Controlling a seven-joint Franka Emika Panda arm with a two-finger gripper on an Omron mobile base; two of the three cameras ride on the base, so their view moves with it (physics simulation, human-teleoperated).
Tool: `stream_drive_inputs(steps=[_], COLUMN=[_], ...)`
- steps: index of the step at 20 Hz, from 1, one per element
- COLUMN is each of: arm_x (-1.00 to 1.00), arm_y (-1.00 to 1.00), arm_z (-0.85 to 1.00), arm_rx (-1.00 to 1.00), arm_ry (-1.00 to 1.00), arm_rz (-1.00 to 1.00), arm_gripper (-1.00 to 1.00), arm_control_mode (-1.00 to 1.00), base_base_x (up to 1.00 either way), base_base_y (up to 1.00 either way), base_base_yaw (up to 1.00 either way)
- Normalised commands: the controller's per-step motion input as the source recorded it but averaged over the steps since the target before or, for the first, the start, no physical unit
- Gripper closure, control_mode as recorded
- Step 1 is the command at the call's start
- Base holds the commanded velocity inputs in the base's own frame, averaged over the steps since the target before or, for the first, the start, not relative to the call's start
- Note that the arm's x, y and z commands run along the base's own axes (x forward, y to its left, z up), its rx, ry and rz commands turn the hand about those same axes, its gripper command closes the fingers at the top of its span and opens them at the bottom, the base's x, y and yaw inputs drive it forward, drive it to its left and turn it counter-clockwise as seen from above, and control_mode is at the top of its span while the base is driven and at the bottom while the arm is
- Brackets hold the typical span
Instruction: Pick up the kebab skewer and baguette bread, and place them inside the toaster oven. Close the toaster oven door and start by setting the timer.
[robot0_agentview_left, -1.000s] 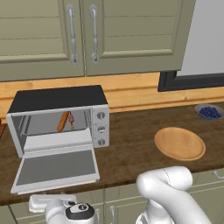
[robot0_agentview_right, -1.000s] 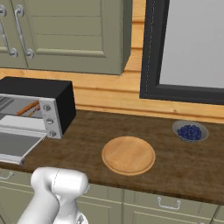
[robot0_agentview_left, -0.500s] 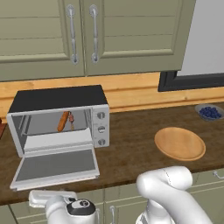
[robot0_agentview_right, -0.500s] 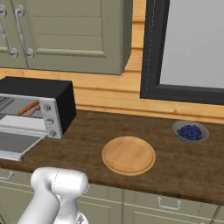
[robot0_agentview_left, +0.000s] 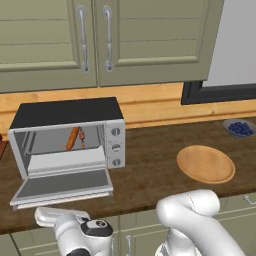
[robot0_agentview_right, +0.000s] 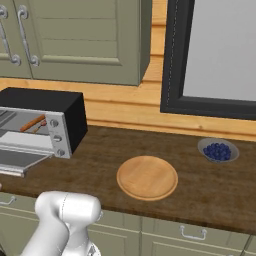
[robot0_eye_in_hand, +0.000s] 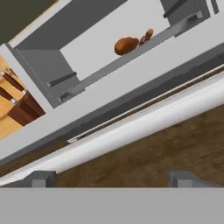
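The silver toaster oven (robot0_agentview_left: 65, 114) stands at the left of the counter, and its door (robot0_agentview_left: 62, 184) hangs open and is tilted partly up. On the rack inside, the orange-brown baguette bread (robot0_agentview_left: 73, 138) lies right beside the thin kebab skewer (robot0_agentview_left: 82, 138). In the hand view the baguette bread (robot0_eye_in_hand: 126, 45) and kebab skewer (robot0_eye_in_hand: 147, 35) sit deep in the oven, beyond the door's silver bar handle (robot0_eye_in_hand: 144, 122). My gripper (robot0_eye_in_hand: 113, 179) is open just short of that handle, in front of the wooden counter edge, with nothing between its fingertips. From the right, the oven (robot0_agentview_right: 47, 122) shows its three knobs.
A round wooden plate (robot0_agentview_left: 205, 163) lies on the counter to the right of the oven. A small bowl of blueberries (robot0_agentview_left: 240, 128) sits farther right, near the dark window frame. Green wall cabinets (robot0_agentview_left: 95, 40) hang above. My arm's white links rise in front of the counter edge.
My hand has risen a little below the front edge of the open door. The food, the oven and the plate have not moved.
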Motion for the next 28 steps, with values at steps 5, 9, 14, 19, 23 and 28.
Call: stream_drive_inputs(steps=[5,9,14,19,23,28], arm_x=[0.40,0.47,0.44,0.45,0.43,0.52], arm_y=[-0.28,-0.26,-0.27,-0.26,-0.25,-0.21], arm_z=[0.33,0.26,0.14,0.03,0.01,0.00], arm_rx=[0.06,0.03,0.03,0.00,0.00,0.00], arm_ry=[0.01,0.02,0.02,0.00,0.00,0.00], arm_rz=[0.00,0.00,0.00,0.00,0.00,0.00], arm_gripper=[-1.00,-1.00,-1.00,-1.00,-1.00,-1.00], arm_control_mode=[-1.00,-1.00,-1.00,-1.00,-1.00,-1.00], base_base_x=[0.00,0.00,0.00,0.00,0.00,0.00], base_base_y=[0.00,0.00,0.00,0.00,0.00,0.00], base_base_yaw=[0.00,0.00,0.00,0.00,0.00,0.00])
